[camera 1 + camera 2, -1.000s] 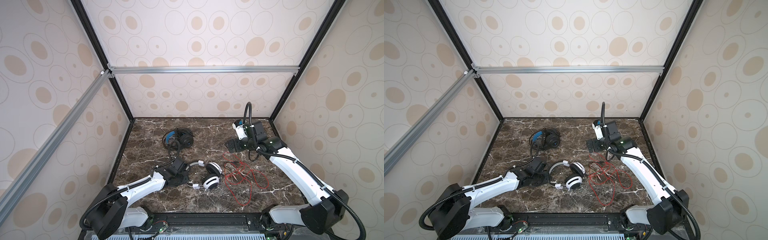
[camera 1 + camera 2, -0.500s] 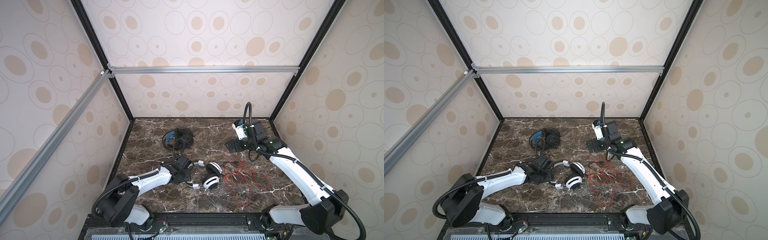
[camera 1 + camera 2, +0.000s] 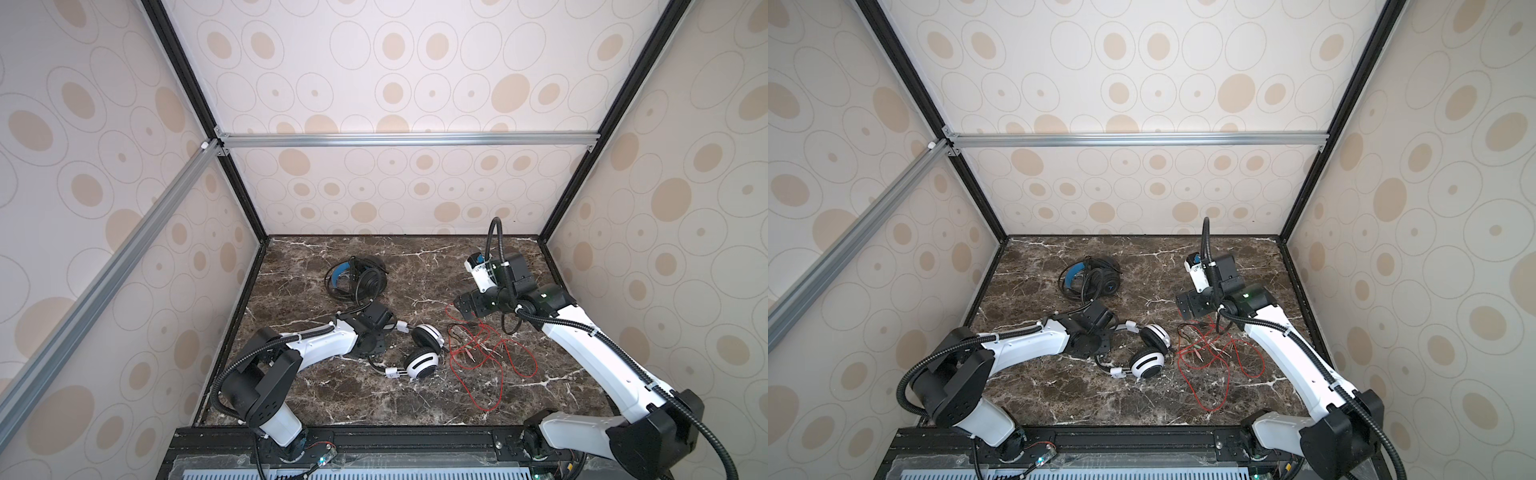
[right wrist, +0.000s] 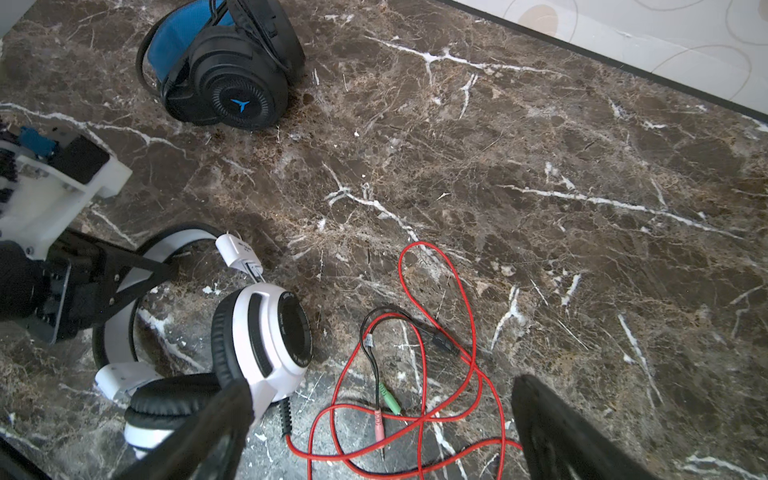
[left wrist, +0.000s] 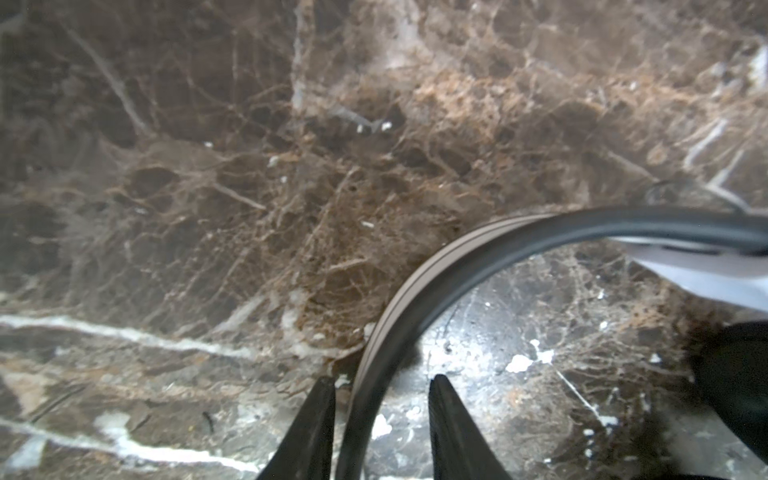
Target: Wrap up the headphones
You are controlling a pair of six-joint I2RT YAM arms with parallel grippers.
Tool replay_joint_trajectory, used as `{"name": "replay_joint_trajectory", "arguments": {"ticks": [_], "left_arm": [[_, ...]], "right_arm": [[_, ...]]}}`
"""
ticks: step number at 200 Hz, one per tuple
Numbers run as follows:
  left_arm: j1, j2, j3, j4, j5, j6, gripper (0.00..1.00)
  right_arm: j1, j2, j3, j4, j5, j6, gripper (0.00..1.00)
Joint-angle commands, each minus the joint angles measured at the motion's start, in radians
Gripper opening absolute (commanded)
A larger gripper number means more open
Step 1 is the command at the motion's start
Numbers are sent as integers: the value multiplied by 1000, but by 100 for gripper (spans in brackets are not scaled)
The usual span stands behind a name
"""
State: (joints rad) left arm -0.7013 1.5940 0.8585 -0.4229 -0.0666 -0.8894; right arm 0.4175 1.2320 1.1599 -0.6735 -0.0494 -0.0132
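Dark veined marble counter (image 3: 374, 399), walled in by cream panels (image 3: 415, 62) printed with tan ovals.

Toward the back left in both top views: black headset (image 3: 358, 280) (image 3: 1092, 277) with a blue inner headband, ear cups folded together, black cord looped around it.

Nearer the front, about mid-counter: white headset (image 3: 422, 360) (image 3: 1146, 362) with black pads, ear cups close together, band arching away to the left.

Down at that band, left gripper (image 5: 382, 386), fingers (image 5: 320, 415) part spread, one on either side of the band. One finger just beside the band's edge, a clear gap at its mate, so no pinch. Same straddle visible from the right wrist view (image 4: 158, 270).

Right of the white headset, red cord (image 3: 494, 365) (image 4: 469, 332) sprawled over the counter in loose, overlapping loops, starting at an ear cup. Among the loops, a short black lead (image 4: 370, 332) ending in a green plug (image 4: 389, 400) and a pink plug (image 4: 379, 426), both lying flat.

Over the far end of those loops, right gripper (image 3: 462, 309), held off the counter, fingers (image 4: 561, 428) spread wide with nothing between them. Well apart from the black headset.
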Motion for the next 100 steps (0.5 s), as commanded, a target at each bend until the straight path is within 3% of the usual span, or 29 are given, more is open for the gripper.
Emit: {"name": "replay_joint_trajectory", "arguments": {"ticks": [1, 30, 77, 100], "left_arm": [[0, 13, 19, -46, -35, -17, 32], [-5, 31, 20, -68, -57, -12, 25], [-3, 43, -16, 3, -54, 50, 22], [-3, 38, -26, 37, -39, 105, 12]], "right_arm": [[-6, -45, -30, -7, -29, -19, 100], [-7, -64, -35, -5, -72, 4, 100], [-6, -57, -5, -23, -21, 6, 100], [-7, -24, 51, -55, 23, -9, 100]]}}
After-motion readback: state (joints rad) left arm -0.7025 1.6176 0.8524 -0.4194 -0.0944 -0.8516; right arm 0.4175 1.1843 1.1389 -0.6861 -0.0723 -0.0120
